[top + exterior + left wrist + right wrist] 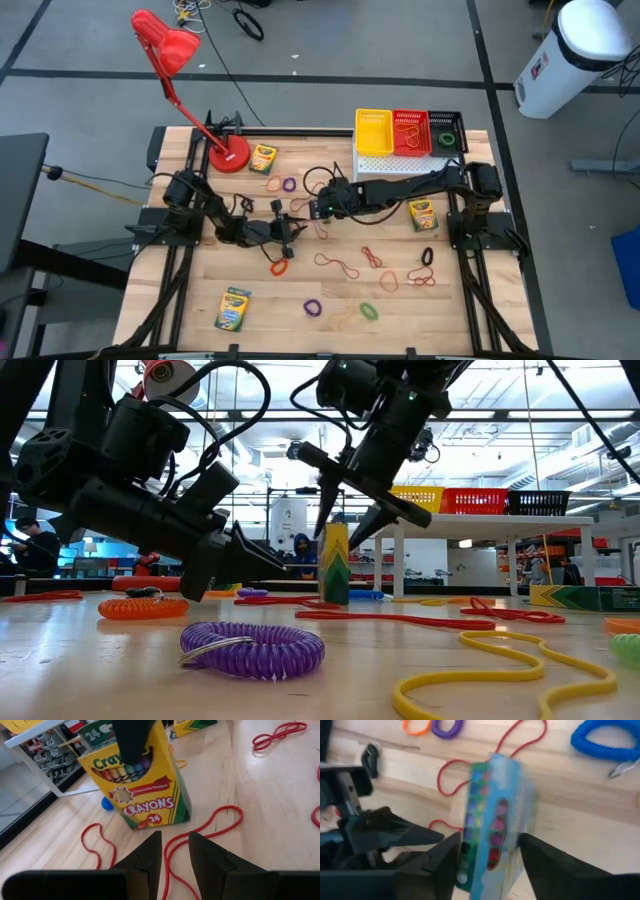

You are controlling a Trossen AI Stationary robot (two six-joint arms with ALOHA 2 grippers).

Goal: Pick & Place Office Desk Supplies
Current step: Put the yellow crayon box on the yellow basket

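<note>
The low view gives me what the overhead cannot: one crayon box (333,565) stands upright on the bench (470,320), and my right hand (343,530) comes down over its top with a finger on each side. From above, that box is mostly lost under the two arms. The right wrist camera confirms the box sits between the spread fingers; the hand is released, not yet clamped on it.

My left hand (174,837) hangs low just beside the same box, pointing at its printed face. Its fingers stand a narrow gap apart with nothing in them; a red rubber band (200,827) lies on the bench below.

Counting from overhead: four crayon boxes in all, the standing one plus one flat by the lamp base (262,158), one under the right arm (422,214) and one at the near left (233,308). There are three baskets in a row at the far edge: yellow (374,132), red (410,132), black (446,130). One red lamp (165,45). The rubber bands are scattered across the middle and near half, too many and too thin for a firm count
</note>
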